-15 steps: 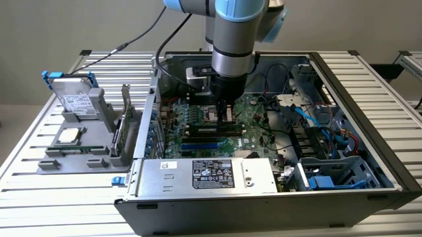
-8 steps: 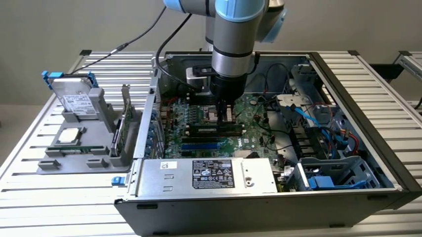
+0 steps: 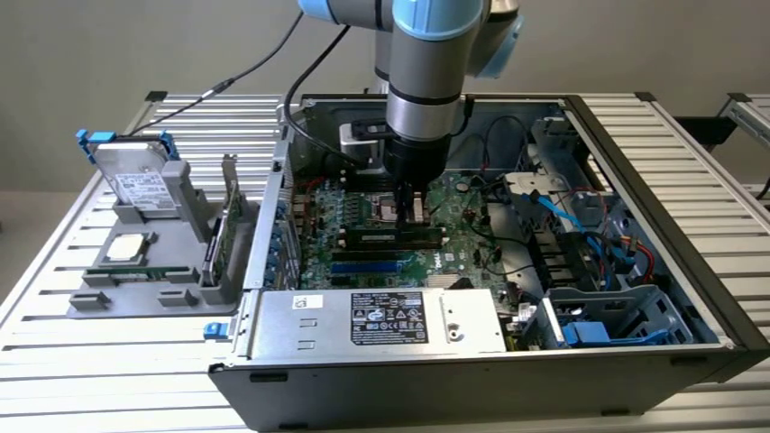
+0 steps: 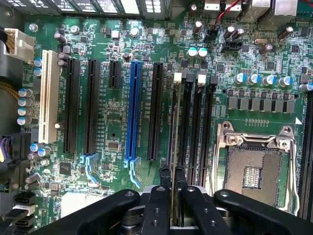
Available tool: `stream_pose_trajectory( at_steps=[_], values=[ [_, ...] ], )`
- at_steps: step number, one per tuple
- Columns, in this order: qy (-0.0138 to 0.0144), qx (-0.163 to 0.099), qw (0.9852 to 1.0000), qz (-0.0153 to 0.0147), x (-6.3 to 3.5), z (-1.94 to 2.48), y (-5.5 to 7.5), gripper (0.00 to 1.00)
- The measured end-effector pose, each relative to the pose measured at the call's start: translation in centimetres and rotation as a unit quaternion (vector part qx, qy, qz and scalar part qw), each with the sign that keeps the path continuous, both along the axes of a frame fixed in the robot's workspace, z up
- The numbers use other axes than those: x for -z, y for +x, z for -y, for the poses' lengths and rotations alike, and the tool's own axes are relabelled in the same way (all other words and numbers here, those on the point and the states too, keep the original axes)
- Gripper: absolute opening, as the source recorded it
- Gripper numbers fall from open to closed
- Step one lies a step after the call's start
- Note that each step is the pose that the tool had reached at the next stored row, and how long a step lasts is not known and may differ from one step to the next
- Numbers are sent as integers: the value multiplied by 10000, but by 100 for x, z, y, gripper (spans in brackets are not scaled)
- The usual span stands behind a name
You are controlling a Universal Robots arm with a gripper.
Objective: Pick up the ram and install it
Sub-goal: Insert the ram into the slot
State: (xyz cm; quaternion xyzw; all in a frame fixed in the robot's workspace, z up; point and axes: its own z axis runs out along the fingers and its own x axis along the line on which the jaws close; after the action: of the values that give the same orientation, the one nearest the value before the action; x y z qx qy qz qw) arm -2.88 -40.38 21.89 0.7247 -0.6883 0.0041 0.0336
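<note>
Holding the ram on edge over the memory slots.
From the exterior view's left: grey parts rack on the bench, then the open case. Jaws nearly closed on the ram's upper edge, keeping it upright and slot-aligned for a straight press. Thin, dark, slot-long; seated or not, cannot tell.

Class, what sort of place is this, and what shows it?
Likely a robotics lab bench for computer assembly: an open computer case on a slatted metal table, a robot arm reaching in, its claw gripping the ram.
</note>
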Motion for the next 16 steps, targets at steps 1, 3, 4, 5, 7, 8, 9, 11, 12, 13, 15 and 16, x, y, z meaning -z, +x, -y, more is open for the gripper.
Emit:
stream_pose_trajectory(
  at_steps=[1, 3, 4, 5, 7, 8, 9, 11, 12, 13, 15, 16],
  values=[
    [0, 0, 10000, 0, 0, 0, 0, 14],
    [0, 0, 10000, 0, 0, 0, 0, 14],
    [0, 0, 10000, 0, 0, 0, 0, 14],
    [0, 0, 10000, 0, 0, 0, 0, 14],
    [-1, 0, 10000, 0, 0, 0, 0, 22],
    [0, 0, 10000, 0, 0, 0, 0, 28],
    [0, 0, 10000, 0, 0, 0, 0, 34],
    [0, 0, 10000, 0, 0, 0, 0, 40],
    [1, 1, 10000, 0, -10, 0, 0, 40],
    [0, 1, 10000, 0, -31, 0, 0, 46],
    [0, 1, 10000, 0, -102, 0, 0, 46],
    [-1, 1, 10000, 0, -144, 0, -1, 46]
  ],
)
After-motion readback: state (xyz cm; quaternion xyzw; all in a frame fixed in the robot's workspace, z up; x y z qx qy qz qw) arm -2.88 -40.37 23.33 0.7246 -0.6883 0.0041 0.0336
